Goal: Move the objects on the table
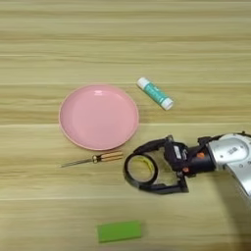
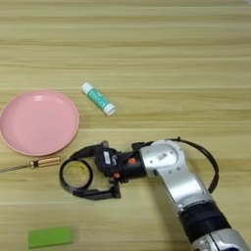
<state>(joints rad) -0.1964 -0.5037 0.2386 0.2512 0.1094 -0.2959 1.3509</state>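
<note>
The surface is a broad light-brown wooden top whose plank-like grain runs from side to side in pale and darker bands, and it fills both views to every edge, so nothing of the room beyond it shows. A shallow pink plate sits on it left of centre, with nothing in it. Beyond the plate's right rim, apart from it, a small white glue-stick tube with a teal label lies on its side at a slant, one end toward the far left and the other toward the near right. Just in front of the plate a small screwdriver lies nearly level, its amber handle to the right and its thin metal shaft pointing left. To the right of that handle, close by, the black tape ring with a yellowish inner core is tilted up from the wood. The silver right arm reaches in from the lower right, and its pincer is part shut on the ring, holding it, one black finger curving past the far side and the other along the near side. A flat green rectangular block lies near the front edge, well apart from the rest
</note>
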